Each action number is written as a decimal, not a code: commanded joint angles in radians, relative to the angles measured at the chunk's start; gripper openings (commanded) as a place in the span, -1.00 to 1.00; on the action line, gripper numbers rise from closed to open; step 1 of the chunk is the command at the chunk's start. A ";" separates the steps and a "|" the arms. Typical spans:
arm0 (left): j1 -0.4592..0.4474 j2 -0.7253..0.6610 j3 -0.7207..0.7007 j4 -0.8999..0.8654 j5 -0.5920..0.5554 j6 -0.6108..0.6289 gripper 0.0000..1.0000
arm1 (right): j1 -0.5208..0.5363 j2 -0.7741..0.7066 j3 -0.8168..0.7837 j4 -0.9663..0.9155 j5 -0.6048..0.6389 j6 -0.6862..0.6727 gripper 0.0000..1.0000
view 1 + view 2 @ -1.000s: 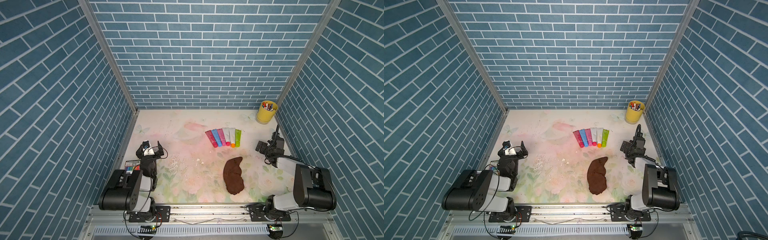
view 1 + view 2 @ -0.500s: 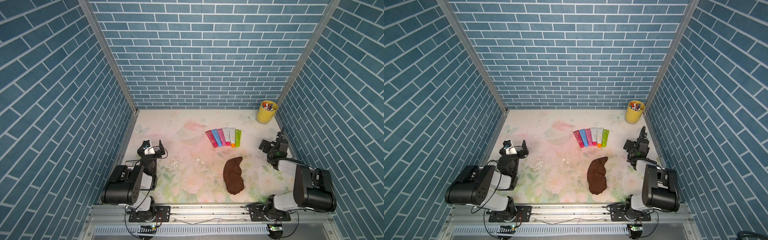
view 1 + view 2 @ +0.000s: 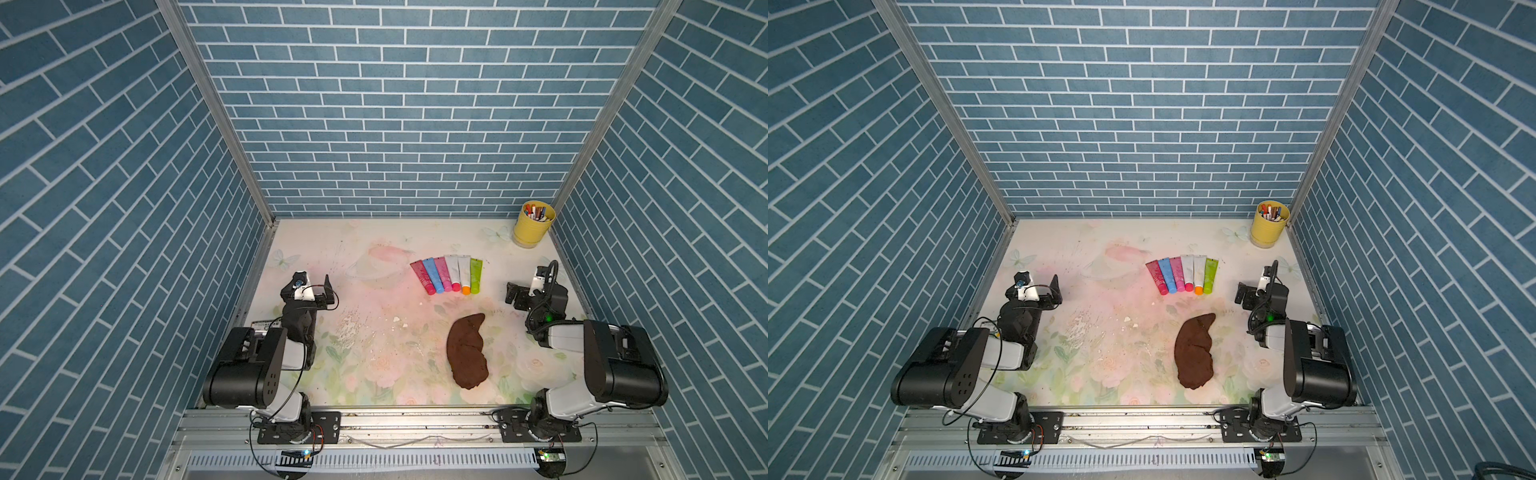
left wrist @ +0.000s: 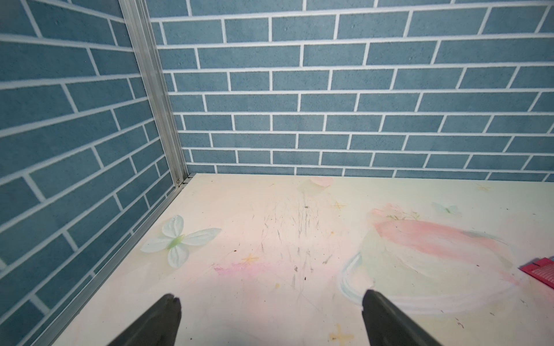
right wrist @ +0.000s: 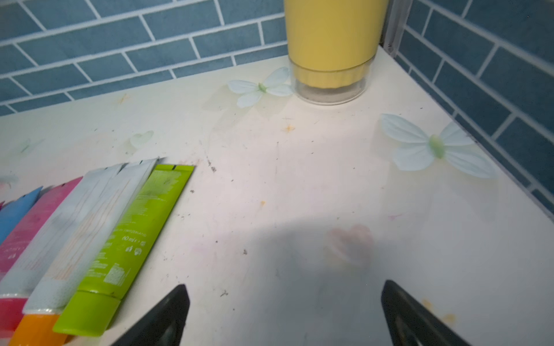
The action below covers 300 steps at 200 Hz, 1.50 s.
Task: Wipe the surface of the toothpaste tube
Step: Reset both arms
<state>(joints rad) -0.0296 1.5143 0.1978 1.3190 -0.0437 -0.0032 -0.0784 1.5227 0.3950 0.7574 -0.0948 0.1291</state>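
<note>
Several toothpaste tubes [image 3: 446, 274] lie side by side in a row at the table's back right: red, blue, pink, two white and a green one [image 3: 1210, 274]. A flattened lump of brown clay [image 3: 467, 353] lies in front of them, held by nothing. My right gripper [image 3: 525, 286] hovers open just right of the row; in its wrist view the green tube [image 5: 144, 233] lies beside the empty open gripper [image 5: 284, 287]. My left gripper [image 3: 314, 284] stands open near the left wall, far from the tubes. Bare table shows between its fingertips in the left wrist view [image 4: 271, 298], with a red tube's corner [image 4: 539, 269] at the frame's edge.
A yellow cup [image 3: 532, 226] with pens stands in the back right corner, close behind the right gripper. Blue brick walls enclose the table on three sides. White crumbs [image 3: 353, 328] are scattered left of the clay.
Both arms have shifted only slightly; the left gripper has edged toward the back wall. Tubes and clay lie where they were.
</note>
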 commanded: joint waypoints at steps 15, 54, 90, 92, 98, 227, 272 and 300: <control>-0.010 0.007 0.003 -0.007 0.004 0.023 1.00 | 0.032 0.004 0.005 0.064 0.134 -0.074 0.97; -0.011 0.007 0.003 -0.010 0.004 0.020 1.00 | 0.032 0.004 0.005 0.064 0.134 -0.074 0.98; -0.009 0.003 0.002 -0.012 0.009 0.018 1.00 | 0.032 0.004 0.009 0.059 0.133 -0.074 0.97; -0.009 0.002 0.002 -0.012 0.009 0.018 1.00 | 0.032 0.005 0.009 0.059 0.133 -0.074 0.97; -0.009 0.004 0.002 -0.012 0.009 0.018 1.00 | 0.033 0.005 0.008 0.059 0.131 -0.074 0.98; 0.028 0.008 0.014 -0.026 0.079 0.000 0.73 | 0.032 0.005 0.009 0.057 0.132 -0.075 0.98; 0.030 0.008 0.012 -0.024 0.078 0.001 1.00 | 0.042 0.010 0.013 0.055 0.124 -0.092 0.98; 0.026 0.008 0.012 -0.024 0.073 0.002 1.00 | 0.043 0.008 0.010 0.055 0.122 -0.092 0.98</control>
<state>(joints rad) -0.0059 1.5150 0.1982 1.2911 0.0261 -0.0048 -0.0406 1.5227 0.3954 0.7898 0.0296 0.0879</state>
